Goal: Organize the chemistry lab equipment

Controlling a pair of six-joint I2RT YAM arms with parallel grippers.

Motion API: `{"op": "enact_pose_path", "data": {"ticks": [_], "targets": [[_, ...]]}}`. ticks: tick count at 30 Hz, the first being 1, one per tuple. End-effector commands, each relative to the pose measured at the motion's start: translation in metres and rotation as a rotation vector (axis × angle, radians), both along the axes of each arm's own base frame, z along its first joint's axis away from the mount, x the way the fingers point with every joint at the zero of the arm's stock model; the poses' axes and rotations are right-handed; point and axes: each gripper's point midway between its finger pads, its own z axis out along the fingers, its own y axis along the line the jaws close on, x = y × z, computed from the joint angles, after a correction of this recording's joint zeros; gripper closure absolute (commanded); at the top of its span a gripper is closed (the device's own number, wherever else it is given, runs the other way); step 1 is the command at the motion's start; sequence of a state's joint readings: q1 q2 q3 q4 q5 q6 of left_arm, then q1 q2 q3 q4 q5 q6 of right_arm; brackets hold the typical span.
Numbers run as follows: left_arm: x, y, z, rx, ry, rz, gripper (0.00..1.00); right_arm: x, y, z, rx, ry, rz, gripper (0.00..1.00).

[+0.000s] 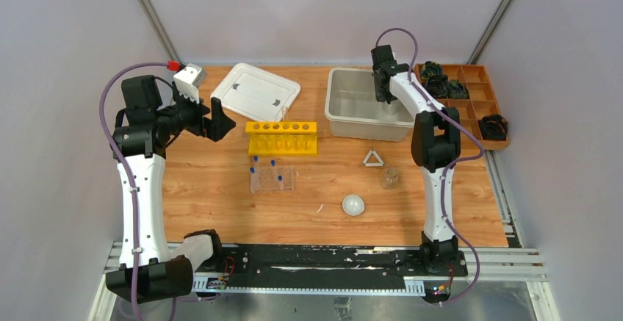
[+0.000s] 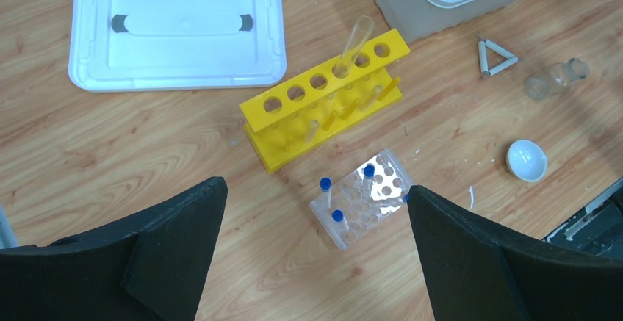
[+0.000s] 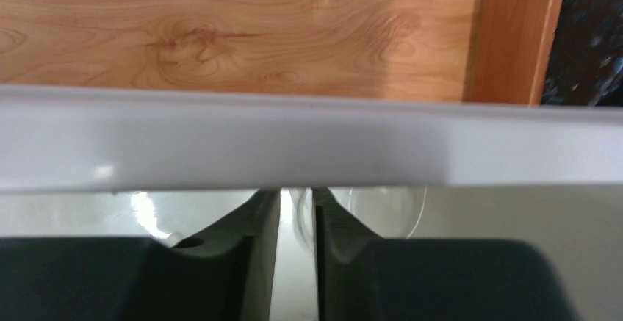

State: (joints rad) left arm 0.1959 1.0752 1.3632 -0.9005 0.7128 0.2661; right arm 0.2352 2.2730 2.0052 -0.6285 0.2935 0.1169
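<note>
My left gripper (image 1: pixel 213 119) is open and empty, held above the table left of the yellow tube rack (image 1: pixel 283 137). In the left wrist view one clear tube (image 2: pixel 354 38) leans in that rack (image 2: pixel 323 101). In front of it stands the clear rack (image 1: pixel 272 178) with blue-capped tubes (image 2: pixel 337 216). A white triangle (image 1: pixel 373 159), a small glass vessel (image 1: pixel 389 178) and a white round dish (image 1: pixel 353 204) lie to the right. My right gripper (image 1: pixel 382 86) is down inside the grey bin (image 1: pixel 329 93), nearly shut on a clear glass vessel (image 3: pixel 382 211).
A white bin lid (image 1: pixel 255 91) lies flat at the back left. A brown wooden compartment tray (image 1: pixel 481 108) with black parts stands at the back right, beside the bin. The bin's rim (image 3: pixel 294 137) crosses the right wrist view just beyond my fingers.
</note>
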Motion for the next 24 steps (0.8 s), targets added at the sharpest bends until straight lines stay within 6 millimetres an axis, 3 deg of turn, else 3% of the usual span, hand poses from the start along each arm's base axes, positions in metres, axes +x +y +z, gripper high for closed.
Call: {"op": "enact_pose_path", "data": {"ticks": [1,5,7,12,17,19,24], "targets": [[0.000,0.001,0.003,0.013,-0.024,-0.004,0.00,0.012,-0.010,0.022,-0.012,-0.077,-0.026,0.66],[-0.001,0.001,0.003,0.005,-0.016,0.003,0.00,0.014,-0.009,0.042,0.003,-0.125,-0.026,0.45],[-0.002,0.001,0.002,0.006,-0.018,0.003,0.00,0.012,-0.009,0.057,0.009,-0.152,-0.028,0.40],[-0.005,0.000,0.007,0.007,-0.035,0.004,0.00,-0.008,0.002,0.114,0.053,-0.250,-0.009,0.39],[-0.005,0.000,0.013,-0.005,-0.037,0.017,0.00,-0.061,0.031,0.168,0.088,-0.344,0.055,0.42],[-0.006,0.000,0.014,-0.009,-0.039,0.022,0.00,-0.088,0.047,0.170,0.096,-0.346,0.098,0.42],[-0.012,-0.003,0.017,-0.015,-0.051,0.015,0.00,-0.162,0.059,0.136,0.144,-0.272,0.102,0.36]]}}
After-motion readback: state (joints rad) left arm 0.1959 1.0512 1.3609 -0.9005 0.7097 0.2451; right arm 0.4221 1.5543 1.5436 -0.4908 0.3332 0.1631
